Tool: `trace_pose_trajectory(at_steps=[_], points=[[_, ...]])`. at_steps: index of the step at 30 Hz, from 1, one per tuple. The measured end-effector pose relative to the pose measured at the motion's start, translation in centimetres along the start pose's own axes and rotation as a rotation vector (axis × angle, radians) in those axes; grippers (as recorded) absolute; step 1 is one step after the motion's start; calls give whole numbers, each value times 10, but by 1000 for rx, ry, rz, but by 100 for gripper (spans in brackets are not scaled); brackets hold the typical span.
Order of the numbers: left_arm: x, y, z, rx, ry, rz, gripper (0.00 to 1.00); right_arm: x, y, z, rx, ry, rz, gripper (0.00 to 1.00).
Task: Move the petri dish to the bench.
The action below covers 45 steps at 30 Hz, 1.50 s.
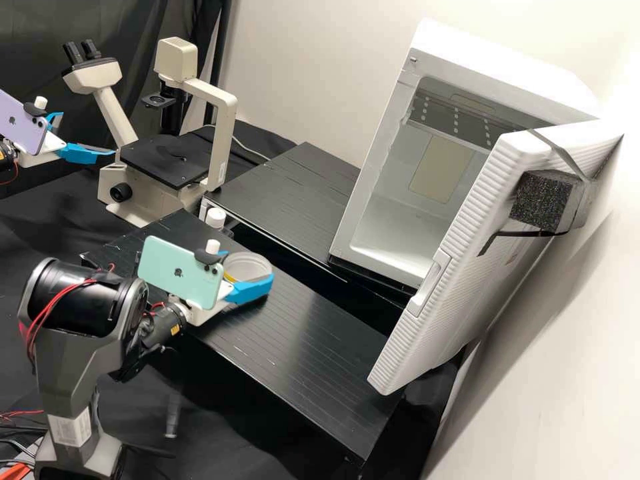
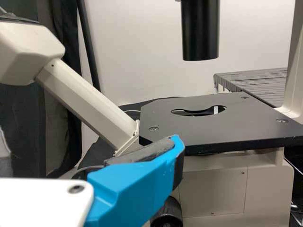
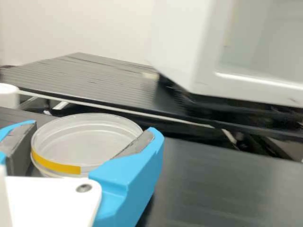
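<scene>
So our right gripper [image 3: 93, 128] has its jaws parted about as wide as the dish [image 3: 87, 142], with one finger on each side of the wall, so we'd say it has hold of it. That's at the lower left of the right wrist view, and just left of centre in the high view, over the bench [image 1: 320, 360]. We can't tell if its base is touching down. It looks like thin clear plastic: light, stiffish, probably slick, and brittle if we squeeze hard (ask us how we feel about cracked rims). Best grip is low on the side wall, across the middle, pads flat, with the yellow tape [image 3: 57, 165] left alone. We reckon setting down is the step left: keep it level, lower gently, open evenly. Our left gripper [image 1: 87, 133], upper left of the high view, is spread with nothing in it, beside the microscope [image 1: 167, 160]. The fridge [image 1: 507, 63] stands open at upper right.
</scene>
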Motion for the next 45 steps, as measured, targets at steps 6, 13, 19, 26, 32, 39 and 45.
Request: trace_pose_trajectory(at_steps=[6,13,19,26,32,39,45], points=[[0,0,0,0,0,0,100,-9,8,19,13,-32,23,0],[0,0,0,0,0,0,100,-16,7,29,25,-46,4,0],[0,0,0,0,0,0,100,-22,8,30,26,-39,3,100],[0,0,0,0,0,0,100,-25,11,29,32,-28,19,100],[0,0,0,0,0,0,100,-28,18,27,52,-16,53,100],[0,0,0,0,0,0,100,-37,33,21,88,16,122,100],[0,0,0,0,0,0,100,-45,44,15,169,30,198,100]])
